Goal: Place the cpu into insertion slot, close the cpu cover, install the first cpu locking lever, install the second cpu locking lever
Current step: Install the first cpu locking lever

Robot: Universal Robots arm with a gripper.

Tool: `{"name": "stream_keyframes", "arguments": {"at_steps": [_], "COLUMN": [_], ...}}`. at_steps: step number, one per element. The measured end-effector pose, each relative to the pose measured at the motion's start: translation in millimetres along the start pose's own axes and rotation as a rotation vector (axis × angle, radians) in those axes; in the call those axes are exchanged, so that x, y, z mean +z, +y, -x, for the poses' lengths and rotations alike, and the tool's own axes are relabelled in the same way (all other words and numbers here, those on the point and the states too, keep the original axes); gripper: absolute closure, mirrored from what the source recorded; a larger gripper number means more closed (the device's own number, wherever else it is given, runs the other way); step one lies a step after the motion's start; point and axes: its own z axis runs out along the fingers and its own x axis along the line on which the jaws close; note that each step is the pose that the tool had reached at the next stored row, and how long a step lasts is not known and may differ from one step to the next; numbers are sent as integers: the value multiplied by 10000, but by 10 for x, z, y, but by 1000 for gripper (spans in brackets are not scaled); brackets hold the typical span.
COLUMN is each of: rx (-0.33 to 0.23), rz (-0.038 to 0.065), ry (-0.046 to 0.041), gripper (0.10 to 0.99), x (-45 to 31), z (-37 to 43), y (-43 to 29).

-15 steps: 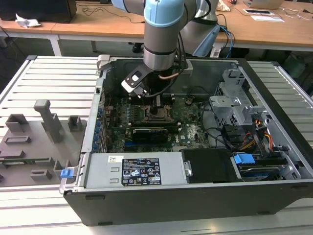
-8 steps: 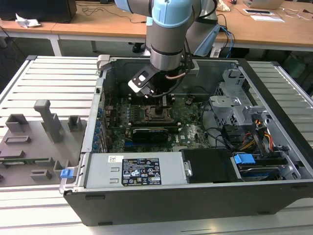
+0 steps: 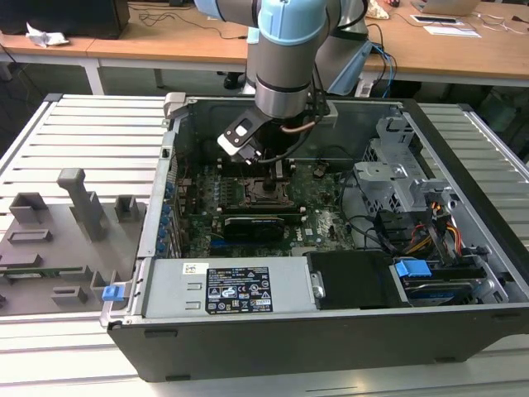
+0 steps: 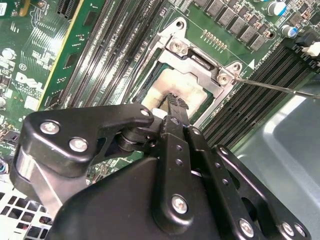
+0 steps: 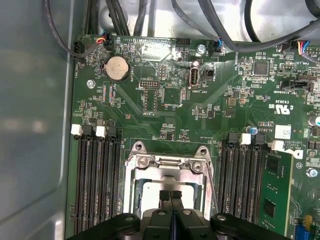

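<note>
With its fingers closed and empty, the end effector (image 5: 170, 196) rests on the cpu (image 4: 187, 89) inside the seemingly lowered cpu cover (image 5: 145, 172), so the cover-closing step looks under way and calls for steady downward pressure.

The flat printed motherboard (image 5: 175, 100) is green, with fine pale tracing and white lettering. The square metal-topped cpu (image 4: 179, 88) is pale silver-grey, marked by cream smears. The thin metal cpu cover frame (image 5: 165, 172) is bright silver. The jointed gripper (image 5: 171, 196) is matt black with silver screw heads. The long memory slots (image 5: 97, 180) are black, tipped by white latches. The round coin cell (image 5: 116, 68) is silver. The robot arm (image 3: 285, 50) is grey with light-blue caps. The ribbed bench (image 3: 91, 132) is plain grey.
</note>
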Motion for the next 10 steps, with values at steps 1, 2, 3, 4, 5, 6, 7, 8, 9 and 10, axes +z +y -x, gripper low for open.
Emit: {"name": "stream_keyframes", "arguments": {"at_steps": [1,2,3,4,5,6,7,8,9,10], "rx": [0,0,0,0,0,0,-1,0,0,0], "rz": [0,0,0,0,0,0,0,0,0,0], "ry": [0,0,0,0,0,0,1,0,0,0], "gripper": [980,980,980,980,980,980,980,980,980,980], "x": [-8,-13,-28,-42,-68,-82,-98,-106,-116,-129], "z": [0,-1,-1,-2,-4,-4,-5,-5,-6,-7], "y": [0,0,0,0,0,0,0,0,0,0]}}
